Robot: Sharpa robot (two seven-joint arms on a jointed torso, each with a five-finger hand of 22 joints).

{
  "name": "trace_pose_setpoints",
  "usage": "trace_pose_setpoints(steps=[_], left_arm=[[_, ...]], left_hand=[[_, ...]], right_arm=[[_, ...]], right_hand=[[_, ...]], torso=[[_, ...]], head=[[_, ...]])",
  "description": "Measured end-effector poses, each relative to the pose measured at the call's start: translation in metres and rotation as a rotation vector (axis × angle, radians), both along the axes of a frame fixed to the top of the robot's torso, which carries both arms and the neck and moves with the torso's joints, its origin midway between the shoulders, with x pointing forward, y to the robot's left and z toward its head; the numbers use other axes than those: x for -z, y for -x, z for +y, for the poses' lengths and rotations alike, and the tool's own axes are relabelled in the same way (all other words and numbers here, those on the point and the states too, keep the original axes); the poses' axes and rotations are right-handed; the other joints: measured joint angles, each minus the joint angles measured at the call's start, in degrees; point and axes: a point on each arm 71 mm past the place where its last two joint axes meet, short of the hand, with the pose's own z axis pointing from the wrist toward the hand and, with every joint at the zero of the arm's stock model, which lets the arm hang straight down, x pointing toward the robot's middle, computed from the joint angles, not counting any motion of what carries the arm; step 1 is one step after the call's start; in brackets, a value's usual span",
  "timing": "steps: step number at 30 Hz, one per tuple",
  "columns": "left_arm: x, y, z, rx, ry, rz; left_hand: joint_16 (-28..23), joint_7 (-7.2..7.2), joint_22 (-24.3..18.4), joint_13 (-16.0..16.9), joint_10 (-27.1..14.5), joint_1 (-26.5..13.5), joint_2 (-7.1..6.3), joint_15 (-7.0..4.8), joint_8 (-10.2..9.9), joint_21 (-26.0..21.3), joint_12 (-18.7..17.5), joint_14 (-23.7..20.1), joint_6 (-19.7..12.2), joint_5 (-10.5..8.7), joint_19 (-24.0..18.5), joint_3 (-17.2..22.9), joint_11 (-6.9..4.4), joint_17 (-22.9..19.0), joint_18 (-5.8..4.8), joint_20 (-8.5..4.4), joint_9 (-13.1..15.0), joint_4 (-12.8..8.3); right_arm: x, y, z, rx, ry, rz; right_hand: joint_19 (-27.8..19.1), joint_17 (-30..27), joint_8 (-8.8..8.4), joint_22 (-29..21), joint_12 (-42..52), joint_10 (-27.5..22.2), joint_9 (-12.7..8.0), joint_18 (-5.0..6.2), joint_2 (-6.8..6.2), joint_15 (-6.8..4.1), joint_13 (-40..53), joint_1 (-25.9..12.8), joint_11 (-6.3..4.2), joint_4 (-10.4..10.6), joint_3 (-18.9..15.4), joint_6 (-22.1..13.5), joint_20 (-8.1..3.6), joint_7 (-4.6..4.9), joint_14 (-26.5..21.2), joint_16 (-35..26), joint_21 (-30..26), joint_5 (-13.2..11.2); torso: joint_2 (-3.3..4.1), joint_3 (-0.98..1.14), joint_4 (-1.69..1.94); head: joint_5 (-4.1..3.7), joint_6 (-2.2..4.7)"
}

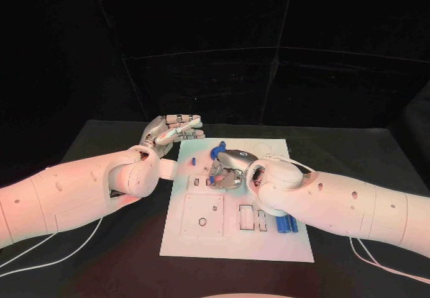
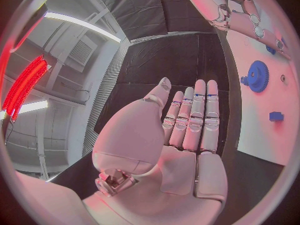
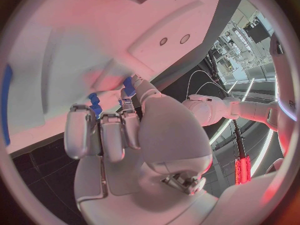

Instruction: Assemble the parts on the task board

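Your right hand (image 1: 235,169) works mid-board (image 1: 269,245), fingers (image 3: 106,130) curled around a small blue part (image 3: 95,105). Left hand (image 1: 172,131) waits flat and empty at the board's far-left corner. The part looks light, rigid, slick; pinch its sides.

We see a smooth white task board (image 1: 235,242) that looks like matt plastic. Our hands (image 2: 187,130) look like shiny metal. The blue gear (image 2: 256,76) looks like matt plastic.

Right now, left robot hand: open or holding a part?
Open. The left robot hand has its fingers straight with a bare palm, beside the task board, not on it.
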Motion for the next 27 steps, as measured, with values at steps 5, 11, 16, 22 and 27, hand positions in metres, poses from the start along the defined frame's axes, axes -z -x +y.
trace_pose_setpoints(steps=[5, 11, 16, 22, 27], left_arm=[[0.0, 0.0, 0.0, 0.001, 0.001, 0.0], [0.0, 0.0, -0.0001, 0.002, 0.001, 0.001], [0.0001, 0.0, 0.0002, 0.002, 0.001, 0.002], [0.0002, 0.0, 0.0003, 0.003, 0.001, 0.002], [0.0002, 0.0, 0.0005, 0.003, 0.002, 0.003]], left_hand=[[0.0, 0.0, 0.0, 0.0, 0.0, 0.0, 0.0, 0.0, 0.0, 0.0, 0.0, 0.0, 0.0, 0.0, 0.0, 0.0, 0.0, 0.0, 0.0, 0.0, 0.0, 0.0], [0.0, 0.0, 0.0, 0.0, 0.0, 0.0, 0.0, 0.0, 0.0, 0.0, 0.0, 0.0, 0.0, 0.0, 0.0, 0.0, 0.0, 0.1, 0.0, 0.0, 0.0, 0.0], [0.0, 0.0, 0.0, 0.0, 0.0, 0.0, 0.0, 0.0, 0.0, 0.0, 0.0, 0.0, 0.0, 0.0, 0.0, 0.0, 0.0, 0.0, 0.0, 0.0, 0.0, 0.0], [0.0, 0.0, 0.0, 0.0, 0.0, 0.0, 0.0, 0.0, 0.0, 0.0, 0.0, 0.0, 0.0, 0.0, 0.0, 0.0, 0.0, 0.0, 0.0, 0.0, 0.0, 0.0], [0.0, 0.0, 0.0, 0.0, 0.0, 0.0, 0.0, 0.0, 0.0, 0.0, 0.0, 0.0, 0.0, 0.0, 0.0, 0.0, 0.0, 0.0, 0.0, 0.0, 0.0, 0.0]], right_arm=[[0.0003, -0.0002, -0.0006, 0.001, 0.001, 0.0], [0.0006, -0.0006, -0.002, 0.003, 0.004, 0.001], [0.0007, -0.0007, -0.0036, 0.005, 0.009, 0.001], [0.0008, 0.0005, -0.0034, 0.004, 0.013, -0.003], [0.0007, 0.0012, -0.003, 0.005, 0.02, -0.01]], right_hand=[[0.0, 0.0, -0.06, 0.0, 0.0, 0.0, 0.0, 0.0, 0.0, 0.0, 0.0, 0.0, 0.0, 0.0, 0.0, 0.0, 0.0, -0.01, 0.0, -0.1, 0.0, 0.0], [0.0, 0.0, -0.21, -0.2, -0.3, 0.0, 0.0, 0.0, -0.24, 0.0, 0.0, -0.2, 0.02, -0.1, 0.1, 0.1, 0.0, -0.12, 0.0, -0.2, 0.0, 0.0], [0.0, 0.0, -0.4, -0.2, -0.6, -0.4, 0.0, 0.0, -0.55, 0.0, 0.0, -0.5, 0.01, -0.2, 0.2, 0.3, 0.0, -0.34, 0.0, -0.2, 0.0, 0.0], [-0.3, 0.0, -0.68, -0.4, -0.6, -0.4, 0.0, 0.0, -0.61, 0.0, 0.0, -0.6, 0.01, -0.2, 0.5, 0.3, 0.06, -0.46, 0.0, -0.2, 0.0, -0.1], [-0.4, 0.0, -0.78, -0.4, -0.6, -0.4, 0.0, 0.0, -0.84, 0.0, 0.0, -0.8, 0.01, -0.2, 0.5, 0.3, 0.0, -0.48, 0.0, -0.2, 0.0, -0.1]], torso=[[0.0, -0.01, 0.05], [0.0, -0.02, 0.07], [0.0, -0.02, 0.05], [0.0, -0.01, -0.01], [0.0, -0.01, -0.01]], head=[[-0.09, -0.02], [-0.1, -0.08], [-0.09, -0.16], [-0.12, -0.26], [-0.12, -0.2]])
